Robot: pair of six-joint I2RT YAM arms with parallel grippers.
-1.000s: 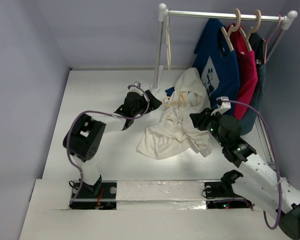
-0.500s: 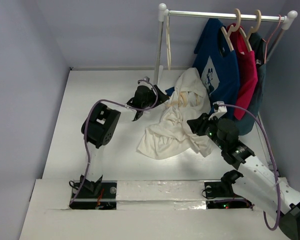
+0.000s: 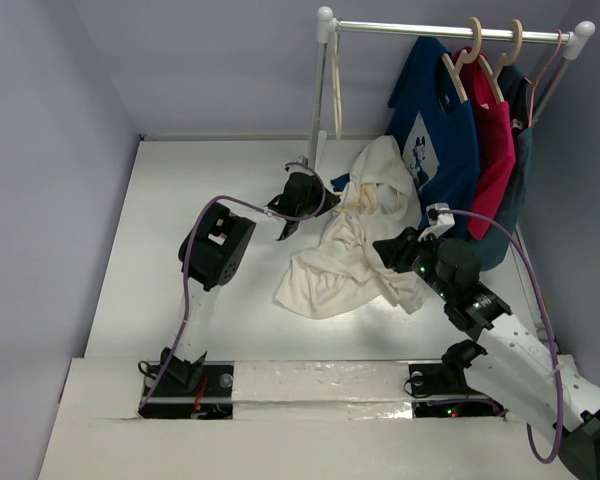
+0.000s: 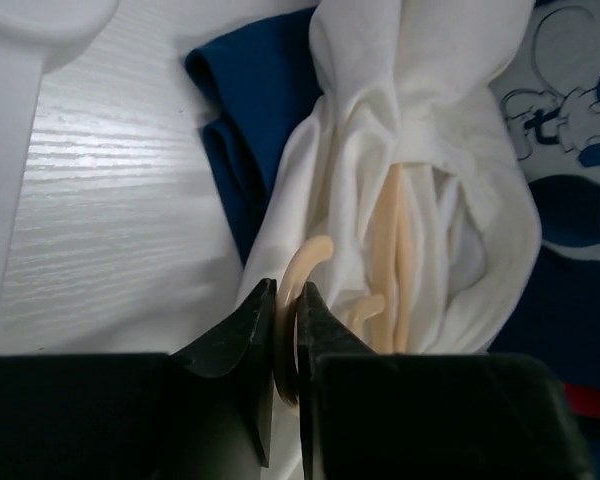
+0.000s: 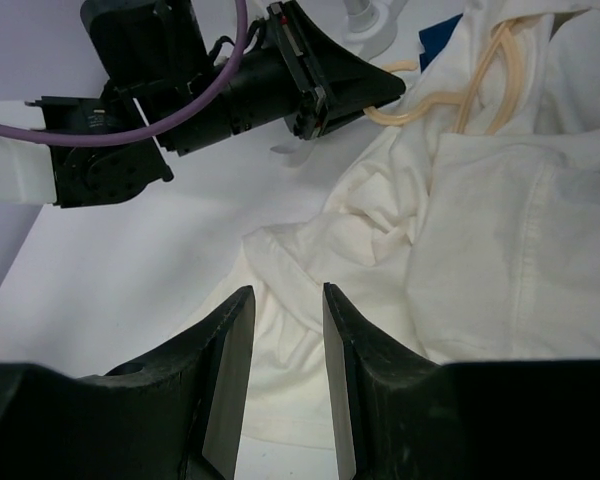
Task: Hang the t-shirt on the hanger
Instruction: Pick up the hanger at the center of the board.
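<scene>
The cream-white t-shirt [image 3: 345, 265] lies crumpled on the table, its upper part bunched over the tan wooden hanger [image 3: 360, 203]. The hanger's arms show inside the cloth [image 4: 395, 250], and its hook sticks out to the left. My left gripper [image 3: 325, 200] is shut on that curved hook [image 4: 300, 270], both fingers pressing its sides. My right gripper [image 5: 288, 300] hovers open over a fold of the t-shirt [image 5: 480, 220] at its right lower part, with only cloth below it. From the right wrist I see the hanger [image 5: 450, 100] and the left gripper [image 5: 385, 92] at its hook.
A white clothes rack [image 3: 450, 30] stands at the back right with a navy blue shirt [image 3: 435, 130], a red shirt [image 3: 492, 140] and a thin pink wire hanger [image 3: 550, 65]. Its pole base [image 3: 315, 170] is just behind the left gripper. A navy hem [image 4: 250, 110] lies beside the t-shirt.
My left arm has reached right to the hanger's hook and its fingers have closed on it. The right gripper has shifted slightly left over the t-shirt, still open.
</scene>
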